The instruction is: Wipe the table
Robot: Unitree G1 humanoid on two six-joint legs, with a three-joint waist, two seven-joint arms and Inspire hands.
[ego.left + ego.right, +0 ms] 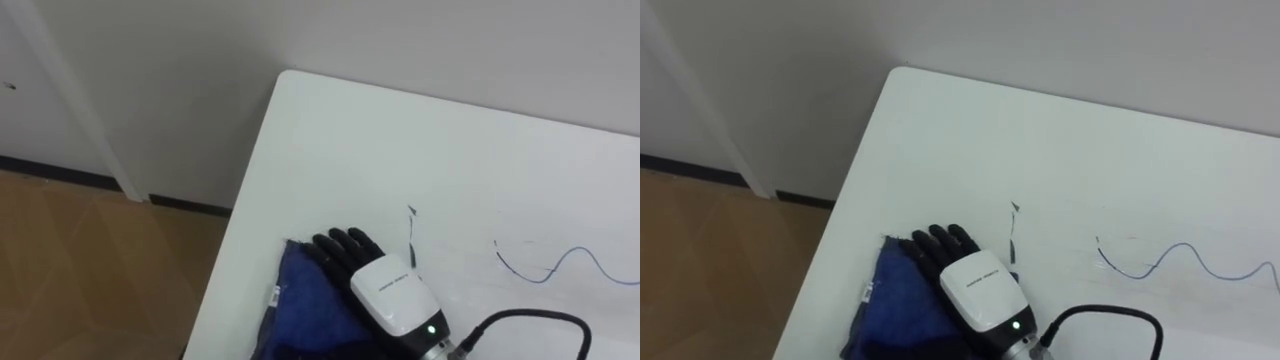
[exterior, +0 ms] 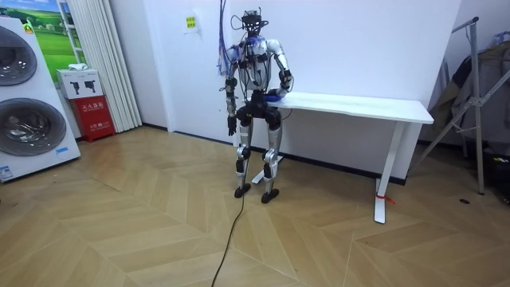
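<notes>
A dark blue cloth lies on the white table near its left edge. My right hand rests flat on the cloth, open, with its dark fingers stretched over the cloth's far edge. Just right of the hand is a short dark mark, and farther right a wavy blue pen line crosses the tabletop. In the room view I stand at the table's end at the room view's left, facing the wall, with my left hand hanging at my side.
A white wall with a dark baseboard runs behind the table, and wooden floor lies beyond its left edge. Washing machines and a red box stand at the room view's left, a metal rack at its right.
</notes>
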